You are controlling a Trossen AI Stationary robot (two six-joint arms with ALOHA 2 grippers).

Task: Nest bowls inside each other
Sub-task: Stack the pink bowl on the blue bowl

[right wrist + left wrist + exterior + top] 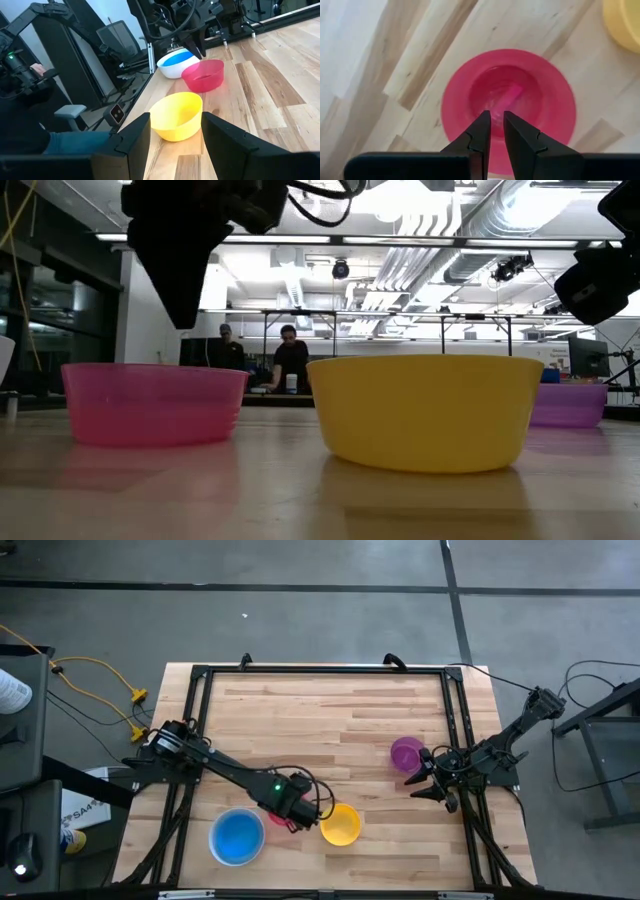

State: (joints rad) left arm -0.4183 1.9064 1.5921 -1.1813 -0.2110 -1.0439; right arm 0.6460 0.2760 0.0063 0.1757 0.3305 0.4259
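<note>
The red bowl (pixel 540 100) stands upright on its base on the wooden table (pixel 330 710), near the front edge. My left gripper (pixel 497 119) hangs above it, pointing down over its hollow, with a narrow gap between its fingers and nothing in them; in the low view it (pixel 185 275) is well clear of the red bowl (pixel 155 405). The blue bowl (pixel 237 837) sits inside the white bowl (pixel 172 71) to the left. The yellow bowl (pixel 340 824) stands to the right. My right gripper (pixel 427 783) waits open beside the purple bowl (pixel 406 753).
A black frame (pixel 320 670) runs round the table top. The far half of the table is bare wood. People sit at desks in the room behind (pixel 290 360). Another person's legs and arm show beside the table (pixel 30 80).
</note>
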